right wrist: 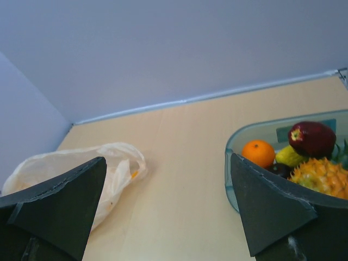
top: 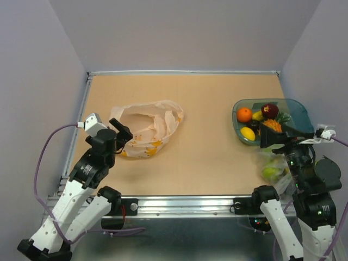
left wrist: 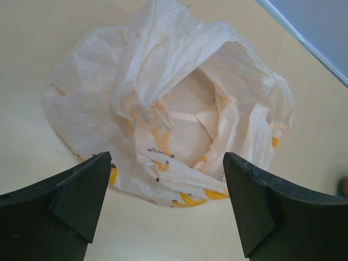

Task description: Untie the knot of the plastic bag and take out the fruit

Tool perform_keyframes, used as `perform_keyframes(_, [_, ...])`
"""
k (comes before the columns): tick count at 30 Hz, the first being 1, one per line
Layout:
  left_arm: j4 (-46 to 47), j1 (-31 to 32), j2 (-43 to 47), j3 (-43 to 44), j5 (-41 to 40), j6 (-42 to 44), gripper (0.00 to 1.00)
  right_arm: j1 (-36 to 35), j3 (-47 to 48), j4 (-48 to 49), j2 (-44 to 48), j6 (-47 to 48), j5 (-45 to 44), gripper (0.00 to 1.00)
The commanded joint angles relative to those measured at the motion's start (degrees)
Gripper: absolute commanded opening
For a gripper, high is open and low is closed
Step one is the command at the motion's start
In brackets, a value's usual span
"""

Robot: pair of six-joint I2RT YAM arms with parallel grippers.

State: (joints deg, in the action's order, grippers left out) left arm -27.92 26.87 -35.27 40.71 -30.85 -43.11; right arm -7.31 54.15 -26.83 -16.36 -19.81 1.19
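The fruit (top: 246, 115) sits in a bowl (top: 296, 106) right of the gaping plastic bag (top: 147, 130), so left claw (left wrist: 167, 157) and right claw (right wrist: 167, 159) hang spread, empty.

plastic bag (top: 147, 130): translucent whitish-peach, small orange-yellow printed marks | orange (top: 244, 114): bright orange | apple (top: 269, 111): dark red | lemon (top: 248, 134): yellow | pineapple (top: 273, 125): orange, green crown | bowl (top: 300, 110): translucent blue-green | table (top: 206, 147): plain tan | clearer bag (top: 272, 173): see-through, green and yellow showing inside | walls (top: 190, 32): pale lilac-grey
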Motion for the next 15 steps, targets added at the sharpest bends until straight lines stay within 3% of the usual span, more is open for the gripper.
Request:
perform_keyframes(1, [-5.6,-0.2,4.2,6.8,5.4,2.2,0.95,-1.8,0.6,-7.7,0.8,2.8,-5.0,1.00])
perform_keyframes(7, [-17.1,-0.2,15.5,13.1,5.0,-1.1,0.98,-4.4,2.1,-9.5,5.6,0.5,-9.9,1.00])
perform_keyframes(15, [-18.7,-0.2,35.2,17.2,5.0,2.6,0.99,-4.8,2.1,-10.0,11.5,-1.4,-10.2,1.00])
